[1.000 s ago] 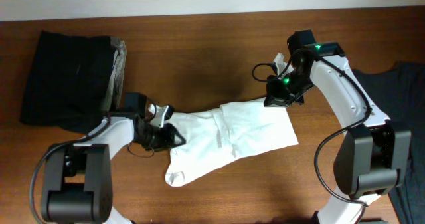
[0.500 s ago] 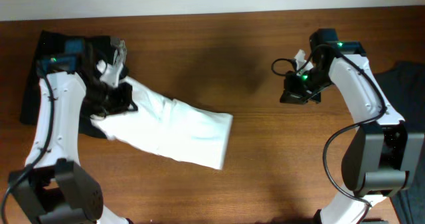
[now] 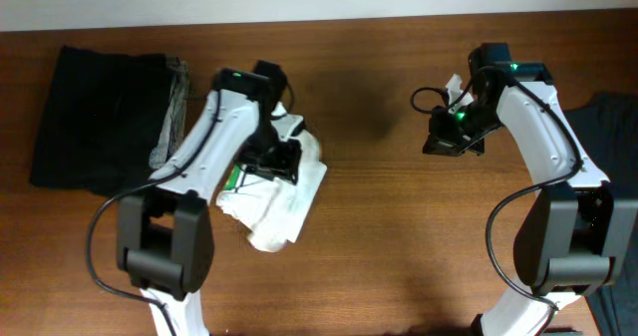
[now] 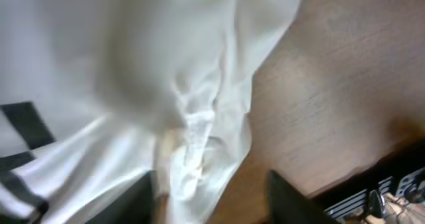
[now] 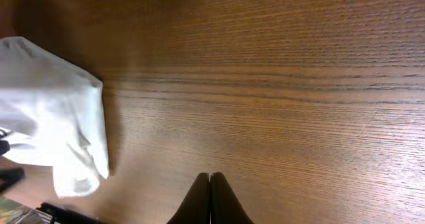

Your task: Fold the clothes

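A crumpled white garment [image 3: 274, 191] lies beneath the open left gripper [image 3: 282, 164] on the brown wooden table [image 3: 379, 256]. The right gripper [image 5: 210, 201] is closed, empty, well apart from it.

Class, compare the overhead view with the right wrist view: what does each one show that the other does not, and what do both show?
Only the overhead view shows the dark folded clothes at the table's far left, another dark garment at the right edge, and the left gripper over the white garment.

Only the right wrist view shows the right gripper close up, its fingers pressed together with nothing between them.

Both show the crumpled white garment and the wooden table.
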### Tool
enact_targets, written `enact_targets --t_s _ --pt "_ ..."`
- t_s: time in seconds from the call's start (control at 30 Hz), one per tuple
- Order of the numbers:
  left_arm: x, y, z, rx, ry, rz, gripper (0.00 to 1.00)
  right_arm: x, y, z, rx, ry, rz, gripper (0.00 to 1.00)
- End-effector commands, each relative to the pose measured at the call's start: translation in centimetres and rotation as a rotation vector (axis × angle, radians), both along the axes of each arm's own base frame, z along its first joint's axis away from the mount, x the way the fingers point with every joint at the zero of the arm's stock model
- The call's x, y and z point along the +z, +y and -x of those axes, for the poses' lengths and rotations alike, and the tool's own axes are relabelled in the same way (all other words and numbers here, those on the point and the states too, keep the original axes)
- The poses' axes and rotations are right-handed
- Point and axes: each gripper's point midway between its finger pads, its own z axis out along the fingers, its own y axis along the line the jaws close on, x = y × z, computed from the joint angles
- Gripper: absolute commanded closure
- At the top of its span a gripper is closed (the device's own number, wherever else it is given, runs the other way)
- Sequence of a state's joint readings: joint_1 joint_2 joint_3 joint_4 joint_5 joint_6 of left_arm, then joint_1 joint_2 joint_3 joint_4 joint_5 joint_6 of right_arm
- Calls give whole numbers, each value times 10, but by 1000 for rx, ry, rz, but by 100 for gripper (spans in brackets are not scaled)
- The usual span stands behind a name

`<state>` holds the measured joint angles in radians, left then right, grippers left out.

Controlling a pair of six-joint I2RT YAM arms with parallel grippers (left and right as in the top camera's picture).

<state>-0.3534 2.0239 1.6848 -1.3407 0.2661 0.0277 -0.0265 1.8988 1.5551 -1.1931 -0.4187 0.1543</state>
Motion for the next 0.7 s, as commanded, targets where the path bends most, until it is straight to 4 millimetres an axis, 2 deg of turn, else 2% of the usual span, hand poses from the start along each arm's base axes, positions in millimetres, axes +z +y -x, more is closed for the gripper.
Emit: enact_targets --t_s 0.0,0.07,0.13,0.2,0.27,0.3,0.37,0.43,0.47,0.5,0.53,0.63,0.67 --pt "9 -3 -3 19 -8 -10 35 10 -1 -3 -3 -31 6 96" --pt "31 10 -16 43 -45 -31 35 10 0 -3 10 -36 4 95" --pt "49 40 -26 78 -79 -122 34 14 10 -2 80 -65 -40 92" --pt "55 67 -29 127 -72 -165 31 21 34 1 188 -109 -127 86" --pt "50 84 -22 167 -16 -178 32 22 57 7 278 -125 -143 77" --pt "43 88 -15 179 20 -176 37 22 71 11 320 -127 -145 75" --pt "28 83 -2 150 87 -120 53 18 97 18 393 -131 -150 75" --pt "3 84 15 139 150 -122 64 10 127 27 476 -134 -157 78" --pt "-15 86 25 138 180 -130 75 7 140 30 510 -136 -160 81" --pt "-40 92 39 137 212 -151 92 0 163 35 553 -141 -164 84" --pt "-54 97 47 144 228 -163 99 -3 175 36 545 -134 -168 85" --pt "-80 113 67 204 275 -167 100 -22 197 41 497 -69 -167 86" --pt "-79 117 73 229 308 -157 99 -31 202 43 483 -41 -164 86"
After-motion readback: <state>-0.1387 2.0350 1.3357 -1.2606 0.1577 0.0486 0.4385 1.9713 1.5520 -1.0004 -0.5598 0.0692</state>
